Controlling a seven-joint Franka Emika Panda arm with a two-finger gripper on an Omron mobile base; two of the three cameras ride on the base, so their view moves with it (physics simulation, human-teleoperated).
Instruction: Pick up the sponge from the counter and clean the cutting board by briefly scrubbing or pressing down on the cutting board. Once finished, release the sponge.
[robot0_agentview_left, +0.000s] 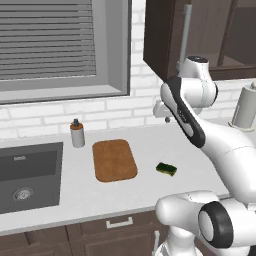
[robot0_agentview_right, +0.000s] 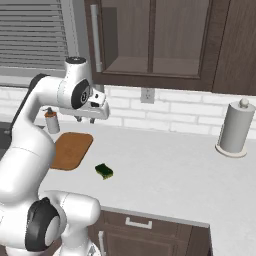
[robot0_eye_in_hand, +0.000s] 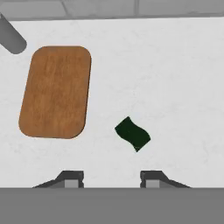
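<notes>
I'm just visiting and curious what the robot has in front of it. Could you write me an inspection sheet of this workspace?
Surface: pale speckled counter over dark cabinets.
Job's things: sponge lies on the counter, apart from the cutting board, which is bare.
Clutter: soap bottle behind the board; paper towel roll to the right.
Grippers: gripper high above the counter, open, holding nothing.
Cables: nothing seen.
Surroundings: sink, window blinds, brick wall, closed wall cabinet.
</notes>
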